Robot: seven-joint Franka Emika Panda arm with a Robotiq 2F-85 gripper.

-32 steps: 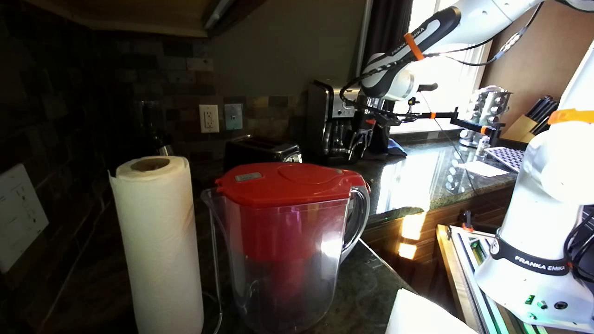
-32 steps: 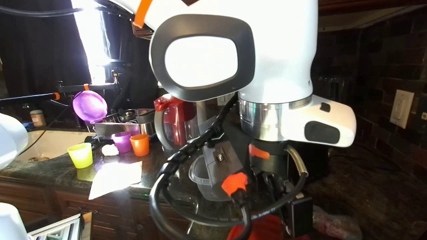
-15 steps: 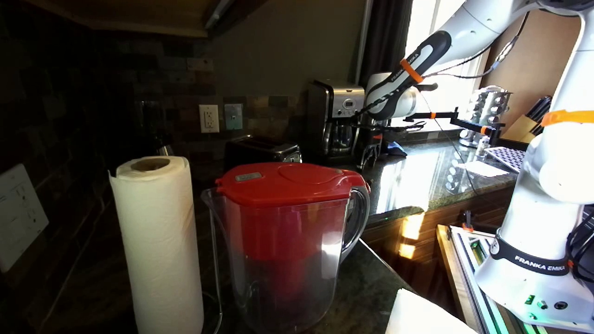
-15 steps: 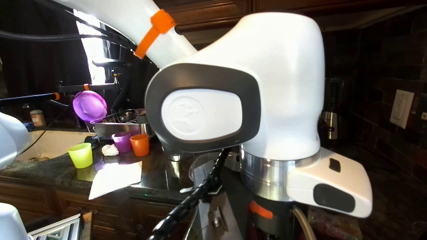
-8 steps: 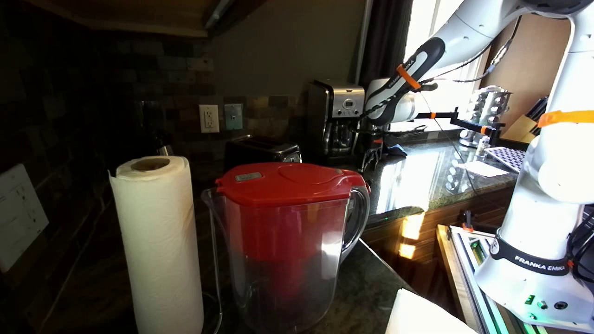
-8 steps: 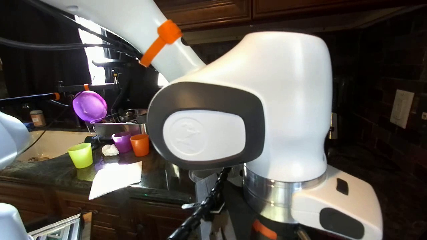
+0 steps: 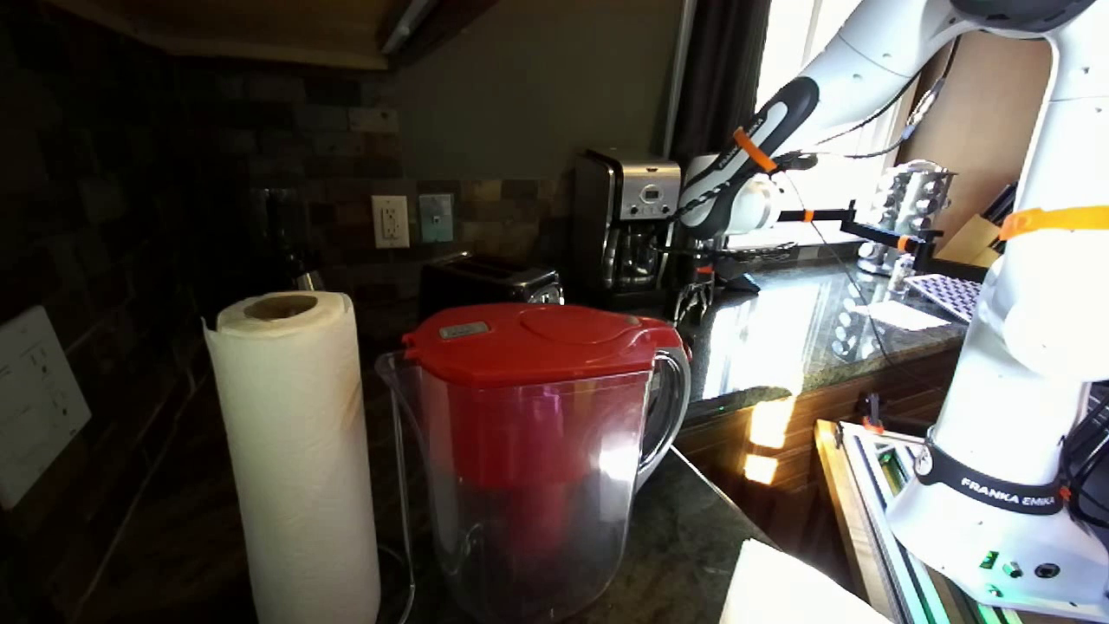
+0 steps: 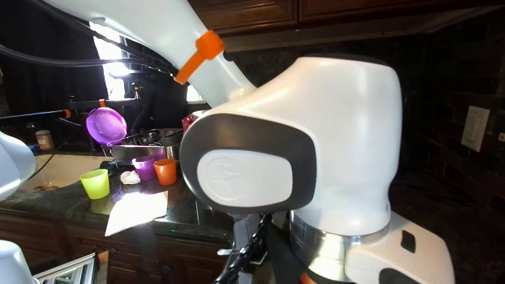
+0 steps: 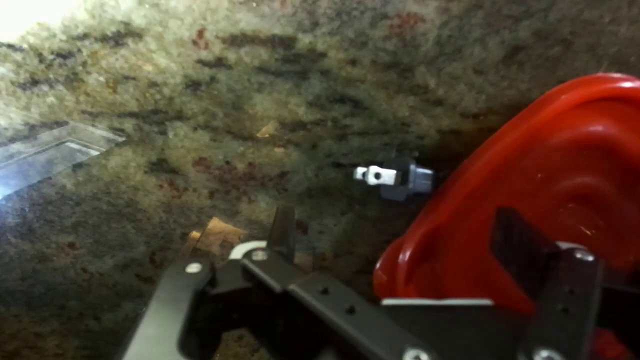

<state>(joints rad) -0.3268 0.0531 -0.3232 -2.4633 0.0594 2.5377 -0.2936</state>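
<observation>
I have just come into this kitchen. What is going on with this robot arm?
A robot arm reaches over a kitchen counter. Its gripper stands open and holds nothing. In the wrist view, one of its fingers shows in front of a red plastic object; whether they touch, I cannot tell. An electrical plug lies on the counter, close to that object's edge. In an exterior view, a yellow-green cup, a purple cup and an orange cup stand on the counter.

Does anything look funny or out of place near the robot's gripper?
Yes: in the wrist view, a plug lies on the counter beside a red plastic thing. Its metal prongs are bare, in no socket, which looks odd.
</observation>
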